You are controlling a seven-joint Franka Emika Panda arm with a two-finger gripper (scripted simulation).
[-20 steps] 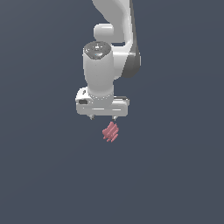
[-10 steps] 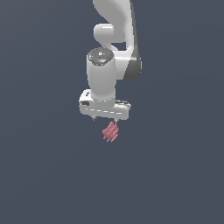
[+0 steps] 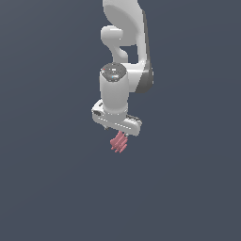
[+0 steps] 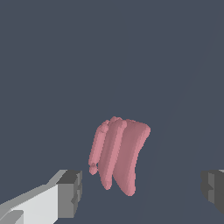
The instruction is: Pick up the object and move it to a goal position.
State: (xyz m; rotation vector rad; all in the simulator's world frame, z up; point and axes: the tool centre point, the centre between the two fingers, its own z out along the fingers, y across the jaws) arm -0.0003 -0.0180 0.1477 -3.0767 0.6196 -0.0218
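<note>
Now the white gripper [image 3: 118,132] hangs straight down over the pink ridged object [image 3: 118,142], and from the exterior view the object's top sits right beneath the gripper body. No edges or corners of the worktop show in either view, only a plain dark-grey ground, so the object can be placed only relative to the arm: directly under the hand.

Over to the wrist view: the fingers are spread wide, one grey pad [image 4: 70,193] on one side, the other [image 4: 213,190] far across, and the object [image 4: 119,153] lies between them, nearer the first pad and touching neither. So the hand is released, gripping nothing.

Why this pose? It reads as a top-down approach, fingers straddling the bundle so they can close across its narrow width. The lobes run lengthwise along the gap, which should give the pads flat sides to press on.

The off-centre position looks like the risk: one pad may meet the object first and nudge it sideways. No goal marker is visible.
</note>
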